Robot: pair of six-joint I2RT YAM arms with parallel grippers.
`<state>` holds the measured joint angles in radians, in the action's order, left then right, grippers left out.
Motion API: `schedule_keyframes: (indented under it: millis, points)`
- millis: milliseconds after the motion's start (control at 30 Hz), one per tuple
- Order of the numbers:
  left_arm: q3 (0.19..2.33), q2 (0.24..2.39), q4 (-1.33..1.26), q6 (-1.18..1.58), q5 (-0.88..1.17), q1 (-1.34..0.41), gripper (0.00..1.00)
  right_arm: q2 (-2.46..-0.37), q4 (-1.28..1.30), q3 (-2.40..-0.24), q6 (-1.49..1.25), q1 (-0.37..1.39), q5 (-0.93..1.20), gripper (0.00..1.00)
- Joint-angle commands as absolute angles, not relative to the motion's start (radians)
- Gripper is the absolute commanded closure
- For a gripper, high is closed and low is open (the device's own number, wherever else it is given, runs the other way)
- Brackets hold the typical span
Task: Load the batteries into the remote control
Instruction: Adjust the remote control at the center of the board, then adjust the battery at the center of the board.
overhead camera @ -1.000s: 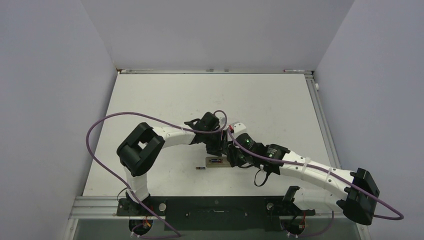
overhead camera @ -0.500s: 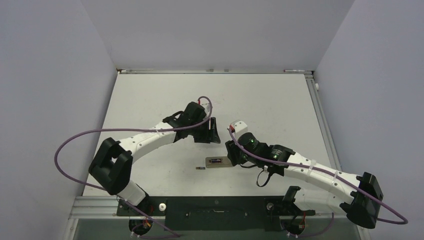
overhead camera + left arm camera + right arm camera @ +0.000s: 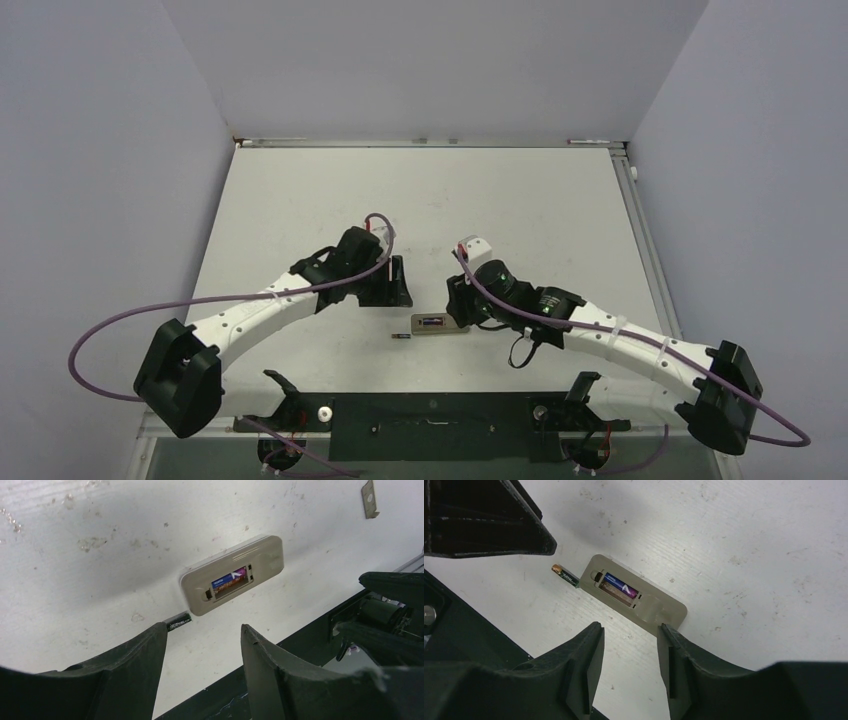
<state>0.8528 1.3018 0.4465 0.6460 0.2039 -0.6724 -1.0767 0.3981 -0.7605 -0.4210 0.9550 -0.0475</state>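
Observation:
The remote control (image 3: pixel 437 324) lies back-up on the table, its battery recess open, and shows in the left wrist view (image 3: pixel 232 573) and the right wrist view (image 3: pixel 636 594). One purple-blue battery (image 3: pixel 620 586) sits in the recess (image 3: pixel 229 579). A second battery (image 3: pixel 401 336) lies loose on the table at the remote's end (image 3: pixel 564 574) (image 3: pixel 178 621). My left gripper (image 3: pixel 397 283) is open and empty, up and left of the remote. My right gripper (image 3: pixel 457 302) is open and empty, just right of the remote.
A small flat grey cover piece (image 3: pixel 369 499) lies apart on the table. The black base rail (image 3: pixel 430 415) runs along the near table edge, close to the remote. Grey walls enclose the table on three sides.
My left arm has pulled back to the left, away from the remote, its gripper now apart from the right one. My right gripper has barely shifted. The remote and loose battery have stayed put.

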Motion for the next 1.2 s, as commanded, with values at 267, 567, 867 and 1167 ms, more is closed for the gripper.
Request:
schedule_keyframes:
  millis: [267,567,867,1167]
  points:
    - [0.705,1.26,0.347,0.678,0.198,-0.669,0.51,-1.146,0.238,-0.717,-0.522,0.989,0.049,0.65]
    - [0.699,1.37,0.228,0.689,0.233,-0.668,0.57,-1.161,0.222,-0.703,-0.549,1.018,0.04,0.73]
    - [0.684,1.396,0.246,0.681,0.202,-0.668,0.76,-1.168,0.208,-0.69,-0.555,1.029,0.038,0.79]
    - [0.647,1.43,0.217,0.697,0.179,-0.669,0.93,-1.183,0.19,-0.684,-0.551,1.032,0.054,0.8]
